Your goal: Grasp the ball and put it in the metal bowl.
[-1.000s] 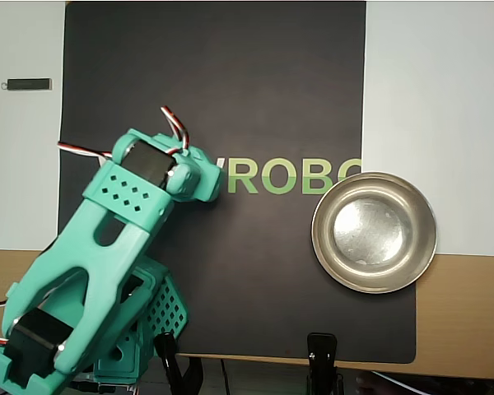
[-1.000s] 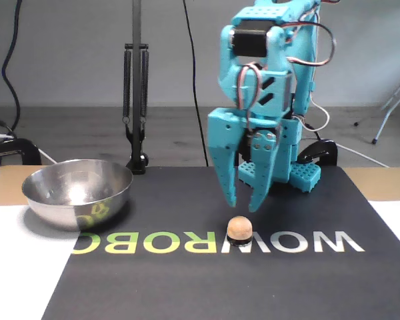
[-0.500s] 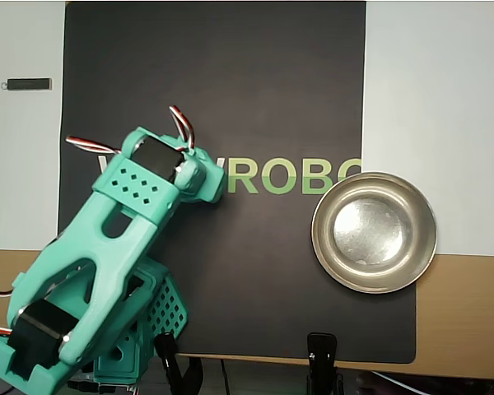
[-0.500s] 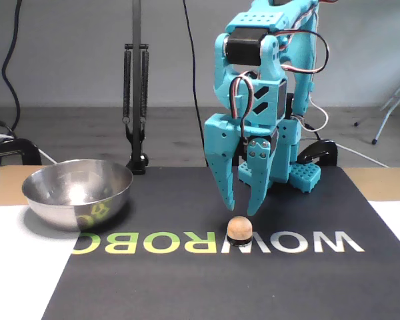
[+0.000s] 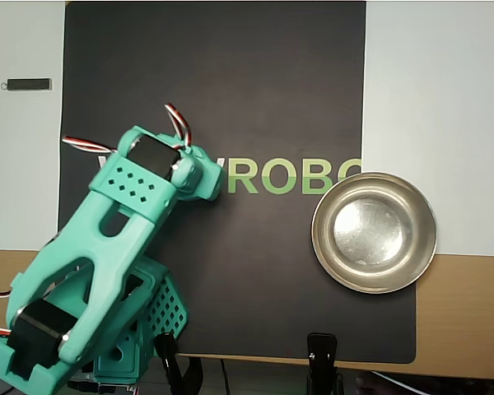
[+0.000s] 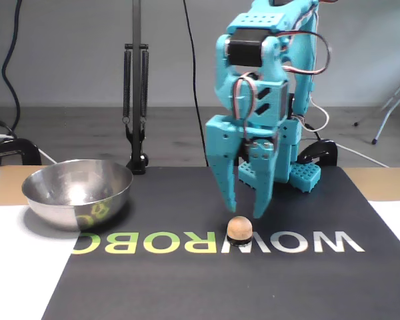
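Hovering narrowly parted just above the ball [image 6: 239, 229], the hand [image 6: 245, 210] probably hides it overhead; bowl [image 6: 77, 192] well apart.

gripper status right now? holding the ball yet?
Gripper: open, holding nothing; its fingertips hang just above the ball, which sits on the mat.

A plain grey wall [image 6: 67, 47] is standing behind the bench [image 6: 0, 177]; a grey floor [image 6: 167, 133] is stretching below it.

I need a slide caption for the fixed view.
Open end effector poised just above the ball; empty metal bowl at left.
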{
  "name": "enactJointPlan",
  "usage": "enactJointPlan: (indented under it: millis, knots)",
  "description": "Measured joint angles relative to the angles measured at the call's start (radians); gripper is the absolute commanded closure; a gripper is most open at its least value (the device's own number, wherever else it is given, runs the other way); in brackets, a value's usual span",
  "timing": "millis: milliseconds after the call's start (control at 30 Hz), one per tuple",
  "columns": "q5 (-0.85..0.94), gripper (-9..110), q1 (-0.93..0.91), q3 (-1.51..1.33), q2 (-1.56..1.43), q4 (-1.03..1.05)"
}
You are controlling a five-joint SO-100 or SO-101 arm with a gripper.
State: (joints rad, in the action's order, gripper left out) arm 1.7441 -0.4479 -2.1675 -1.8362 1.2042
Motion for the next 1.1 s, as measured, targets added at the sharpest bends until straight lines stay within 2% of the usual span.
enactJointPlan:
  millis: [1100]
  knots:
    - [0.046,59,-0.003,0.003,0.005,-0.002]
